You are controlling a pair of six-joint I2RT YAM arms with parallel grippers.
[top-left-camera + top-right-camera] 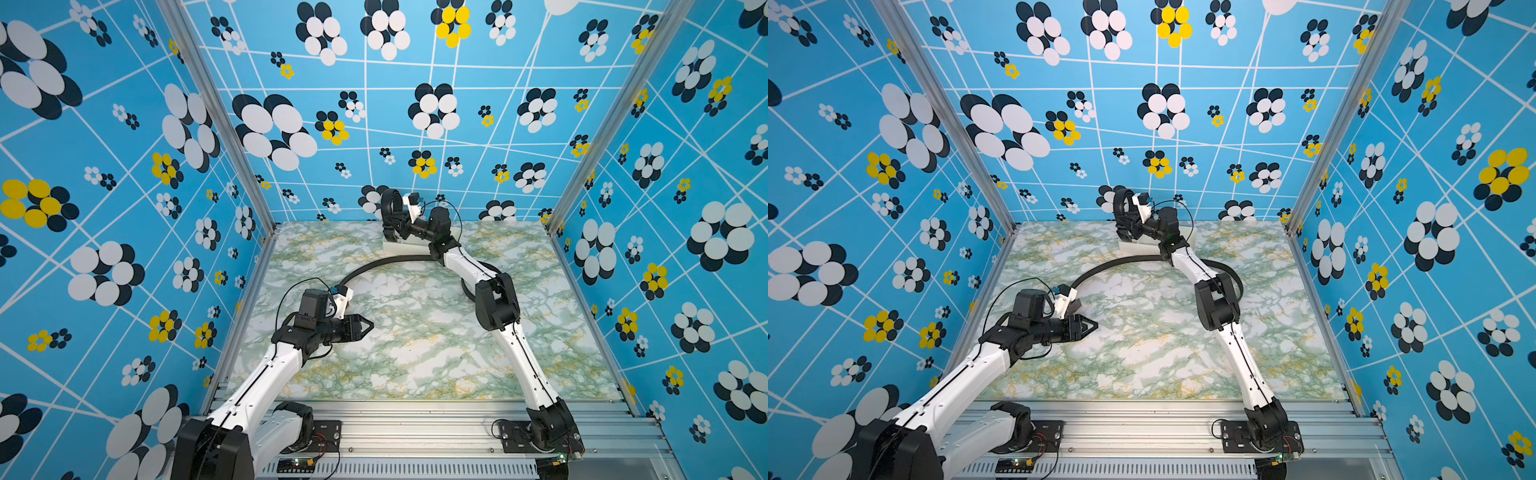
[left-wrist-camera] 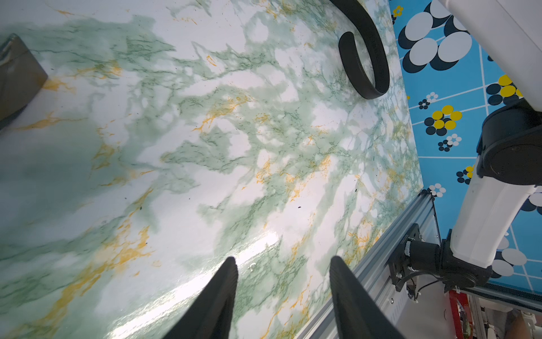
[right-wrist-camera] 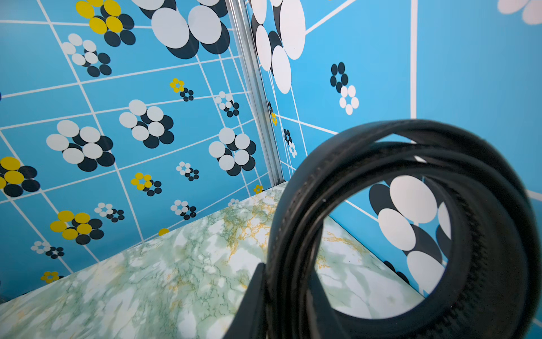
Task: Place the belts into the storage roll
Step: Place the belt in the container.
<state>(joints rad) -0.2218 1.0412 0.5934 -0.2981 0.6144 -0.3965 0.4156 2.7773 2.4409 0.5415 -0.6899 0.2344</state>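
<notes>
two belts are in your scene. the coiled belt (image 1: 390, 198) is clamped between the right fingers (image 3: 252, 296), which press on the bands of the coil. it stands upright in the air near the back wall, over the storage roll (image 1: 398, 248); whether it touches the roll you cannot tell. in the right wrist view you look through the loops of the coil. the second belt (image 1: 386, 261) lies uncoiled on the surface (image 1: 415, 345) in a long arc, just in front of the storage roll, and passes under the right arm. the left fingers (image 2: 223, 293) are spread apart and grasp nothing; they hover over the surface, near one end of the second belt but not touching it.
</notes>
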